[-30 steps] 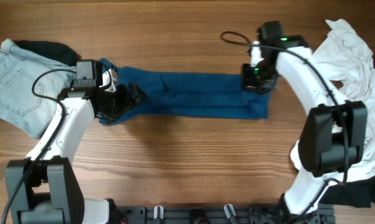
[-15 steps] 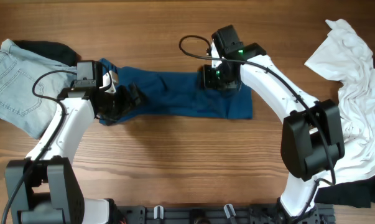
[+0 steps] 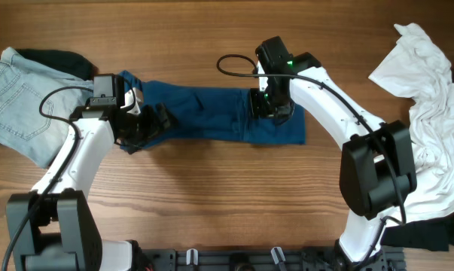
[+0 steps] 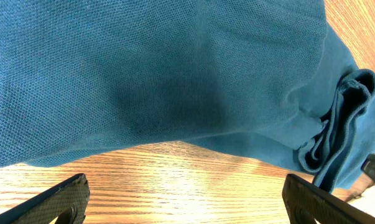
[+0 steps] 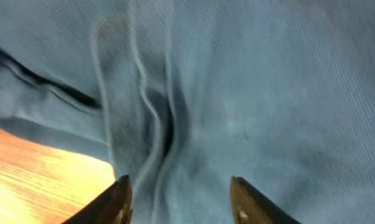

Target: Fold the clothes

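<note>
- Now, the deep-blue short-sleeved soft-fabric shirt (image 3: pixel 211 113) lies as a long folded strip mid wooden table (image 3: pixel 211 196), with bare wood along both long edges.
- Left gripper (image 3: pixel 153 123): jaws wide at the strip's left end, nothing held.
- Right gripper (image 3: pixel 270 105): jaws part-spread over a fabric ridge near the right edge, not pinching.
- Pale denim jeans (image 3: pixel 12 98) far left, white crumpled garment (image 3: pixel 430 98) far right.

Deep-blue shirt (image 3: pixel 211 113), long flat folded band
</note>
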